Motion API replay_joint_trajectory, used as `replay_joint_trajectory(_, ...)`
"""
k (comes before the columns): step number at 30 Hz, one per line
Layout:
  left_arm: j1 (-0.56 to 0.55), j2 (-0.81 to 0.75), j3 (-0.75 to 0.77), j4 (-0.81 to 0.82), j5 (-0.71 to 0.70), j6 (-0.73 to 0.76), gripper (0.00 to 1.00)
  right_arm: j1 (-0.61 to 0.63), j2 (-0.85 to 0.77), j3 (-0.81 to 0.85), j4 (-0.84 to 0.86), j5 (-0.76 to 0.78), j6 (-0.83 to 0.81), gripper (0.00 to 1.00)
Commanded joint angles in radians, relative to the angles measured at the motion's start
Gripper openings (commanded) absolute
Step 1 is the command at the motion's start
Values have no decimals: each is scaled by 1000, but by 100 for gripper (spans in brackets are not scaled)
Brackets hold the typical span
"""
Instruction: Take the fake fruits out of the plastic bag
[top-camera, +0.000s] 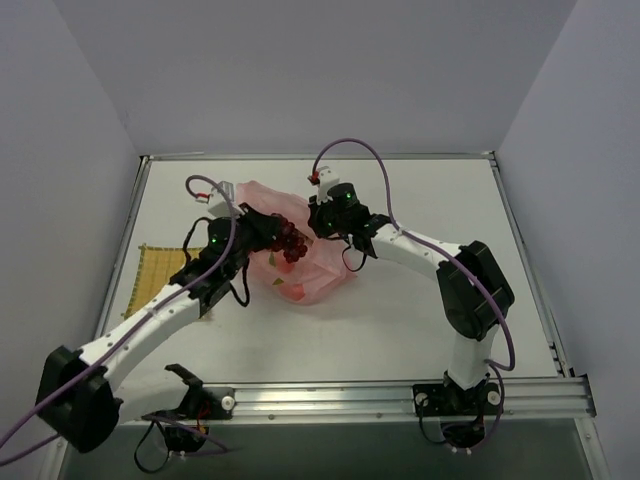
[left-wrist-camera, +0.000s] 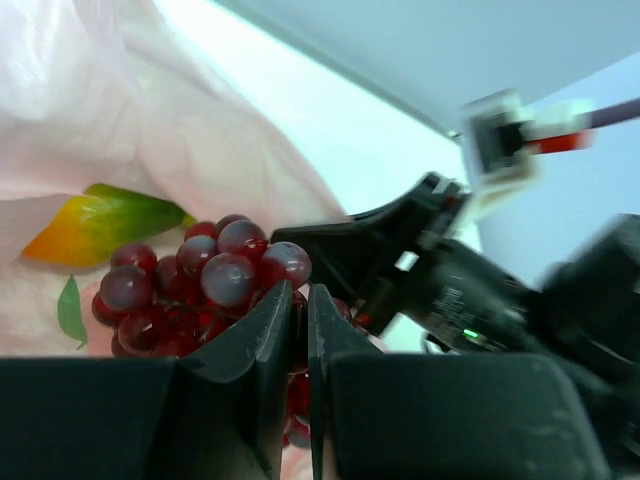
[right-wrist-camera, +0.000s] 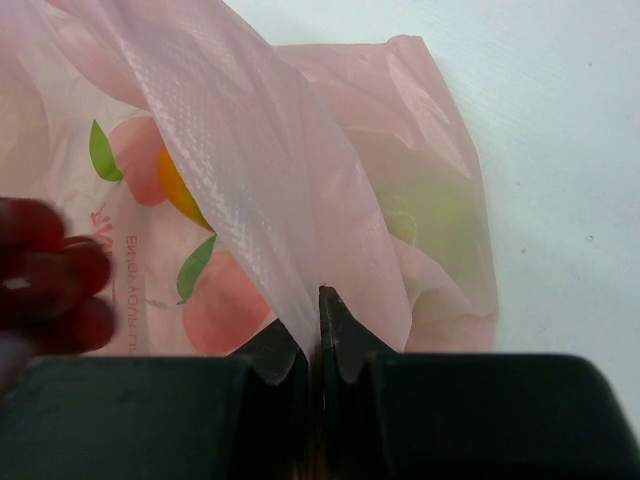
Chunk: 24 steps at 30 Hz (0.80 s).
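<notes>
Showing the lift-out step for a dark red glossy plastic grape cluster (left-wrist-camera: 215, 275), pinched by the left pincer (left-wrist-camera: 303, 305) with jaws drawn to a narrow slit and red beads visible inside that slit; judged a hold on the grape cluster, the exact contact hidden behind the fingertips. Carried just above the mouth of the thin translucent pink plastic bag (top-camera: 322, 278), slumped on the white counter (top-camera: 420, 180) between the two arms. Opposite, right pincer (right-wrist-camera: 319, 318) clamped tight on a raised fold of bag film, presumably to anchor the soft sack and keep its mouth open, preventing the whole bag from trailing after the grapes. Lying inside, seen through the film from the right wrist: a rounded orange plastic fruit (right-wrist-camera: 172, 190) beside the printed peach motifs, and a pale yellow-green plastic fruit (right-wrist-camera: 430, 215) deeper toward the closed end. Next to the grapes in the left wrist view, an elongated yellow-to-green piece (left-wrist-camera: 100, 222), inside or outside the film impossible to tell. Flat yellow woven mat (top-camera: 160, 272) well apart at the left counter edge, plausibly the set-down spot. Task judged early: at least two fruits not yet out.
</notes>
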Motion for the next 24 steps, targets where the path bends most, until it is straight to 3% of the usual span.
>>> replay_joint_trajectory(1,26,-178,72,-67,31,49,2,-6,-45,-4,40,12,5,1)
replay_joint_trajectory(4,49,-273,145,-192,31,95,2,-5,-45,-5,40,15,6,1)
replay_joint_trajectory(8,96,-387,214,-438,-128,162,3,-5,-46,-4,42,11,6,1)
replay_joint_trajectory(16,318,-488,220,-614,-272,175,2,-5,-48,1,40,0,6,1)
replay_joint_trajectory(20,462,-441,177,-607,-214,146,2,-5,-57,-2,36,-8,8,1)
replay_joint_trajectory(24,685,-343,155,-589,-34,126,2,-5,-77,-8,34,-12,6,1)
